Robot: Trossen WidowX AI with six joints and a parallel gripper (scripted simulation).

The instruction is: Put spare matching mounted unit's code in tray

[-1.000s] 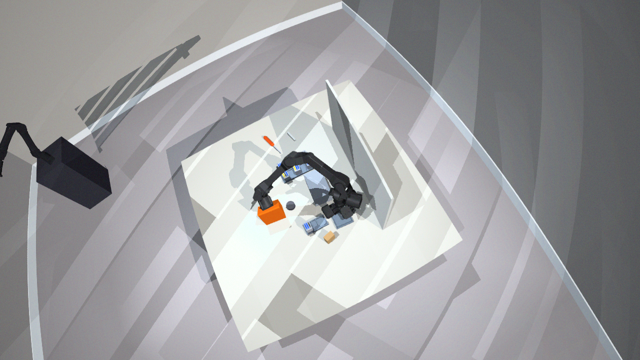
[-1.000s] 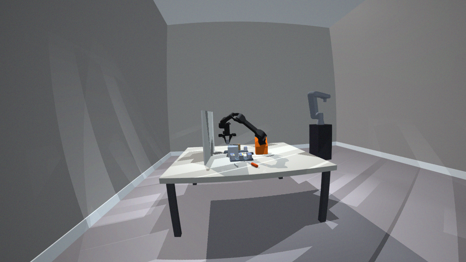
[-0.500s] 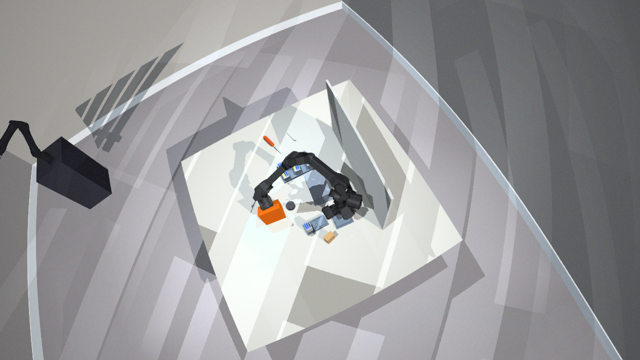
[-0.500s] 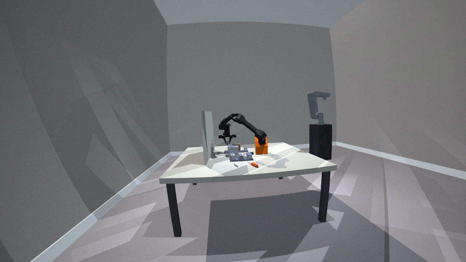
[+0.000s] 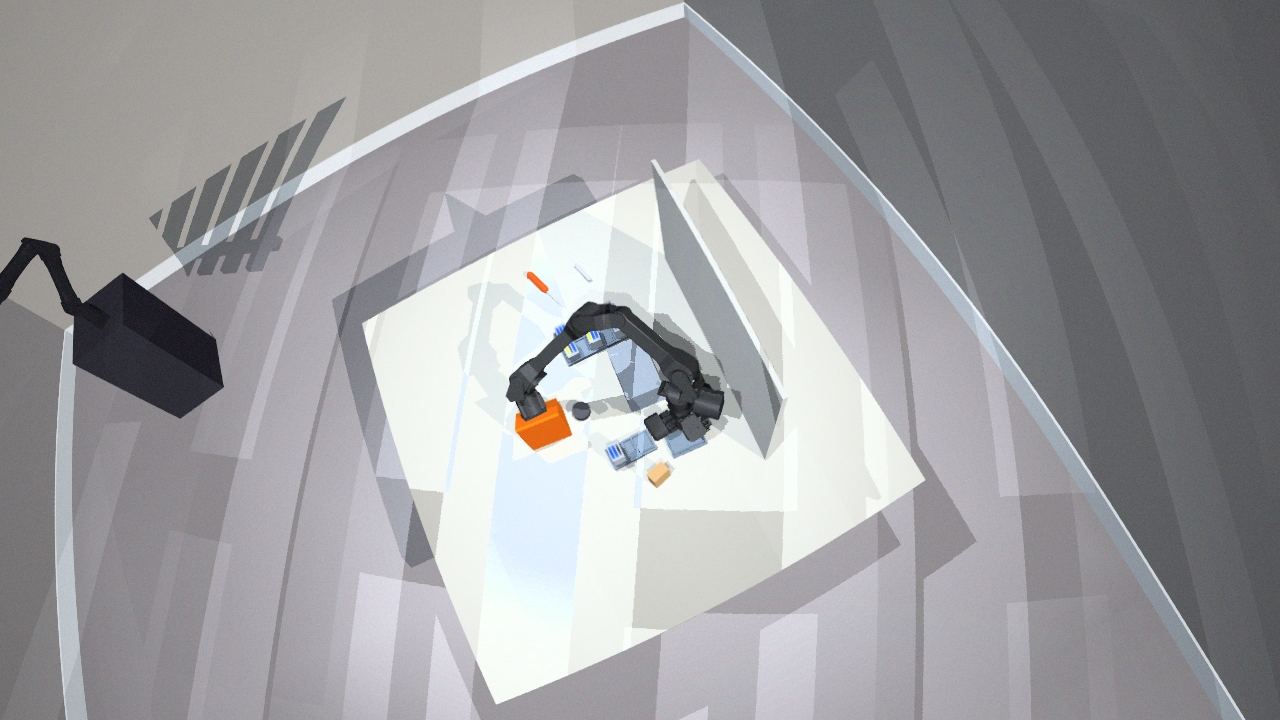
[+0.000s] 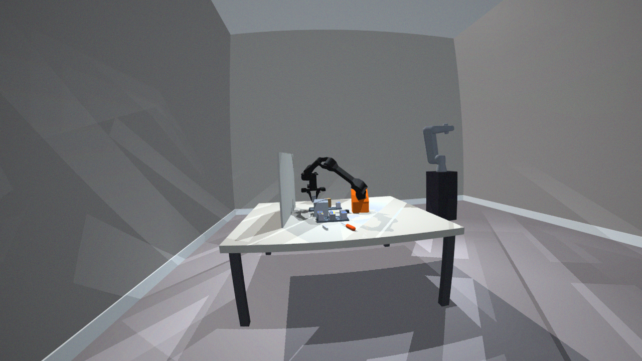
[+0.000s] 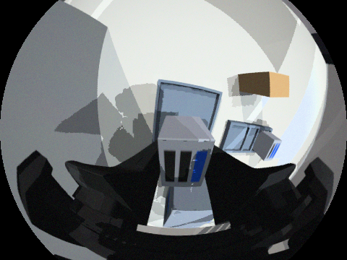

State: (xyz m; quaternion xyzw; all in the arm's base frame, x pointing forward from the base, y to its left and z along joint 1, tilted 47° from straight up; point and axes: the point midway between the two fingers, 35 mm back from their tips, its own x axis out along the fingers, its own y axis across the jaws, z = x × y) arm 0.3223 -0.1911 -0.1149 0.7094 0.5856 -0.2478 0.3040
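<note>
Gripper (image 7: 185,198) clamped on a small grey spare (image 7: 184,159), seen at centre of the wrist view with two dark panels and a blue stripe on its near face. Held off the table, directly in front of the blue-rimmed tray (image 7: 189,101), which lies just above it in that frame. Second spare (image 7: 266,146) lying on a blue-grey mount right of centre, tan block (image 7: 264,84) at upper right. In the top view, gripper (image 5: 673,420) low and right of centre, close to the white upright panel (image 5: 716,313); orange base (image 5: 542,424) at left of centre; screwdriver (image 5: 539,282) and a small white piece (image 5: 583,272) toward the upper middle, well apart from the work.

Risks, as judgement only:

- Wrong code. Held spare's printed code shows in the wrist view, but no way to confirm the match from here.
- Release too early or too high: spare may land on the tray rim, tip, or bounce out.
- Grip looks to sit on the lower part of the spare; a slip or rotation during the last travel could drop it tilted, or short of the tray.
- Panel close beside the wrist in the top view; a wide swing could strike it.
- Neighbouring spare near the tray's right side; a low sideways approach could knock it.
</note>
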